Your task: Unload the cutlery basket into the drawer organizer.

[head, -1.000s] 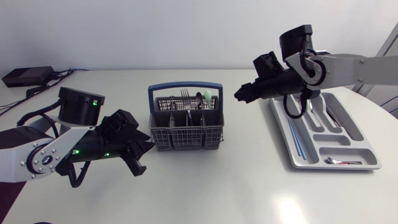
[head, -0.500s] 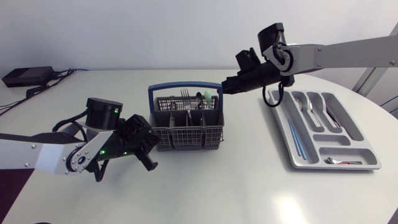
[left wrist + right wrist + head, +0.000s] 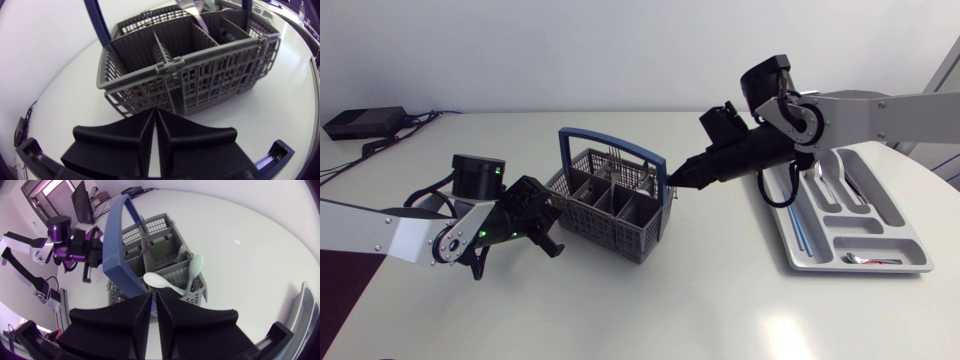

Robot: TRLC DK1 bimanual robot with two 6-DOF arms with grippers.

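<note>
The grey cutlery basket (image 3: 605,205) with its blue handle (image 3: 610,142) stands turned askew at mid-table. Cutlery shows in its far-right compartments: a mint spoon (image 3: 194,267) and a white spoon (image 3: 160,281). My left gripper (image 3: 555,218) is shut and empty, its tips at the basket's left wall (image 3: 200,85). In the left wrist view the left gripper (image 3: 154,115) has its fingers pressed together. My right gripper (image 3: 673,182) is shut, its tips at the basket's right corner beside the blue handle (image 3: 117,245). The right gripper (image 3: 153,296) holds nothing. The grey drawer organizer (image 3: 880,262) lies at the right with several pieces in it.
A black box (image 3: 365,122) with cables (image 3: 355,160) lies at the table's back left. The organizer sits close to the table's right edge.
Both grippers closed. The left one moved in against the basket, and the right one came across to its right corner. The basket turned and shifted toward the front left.
</note>
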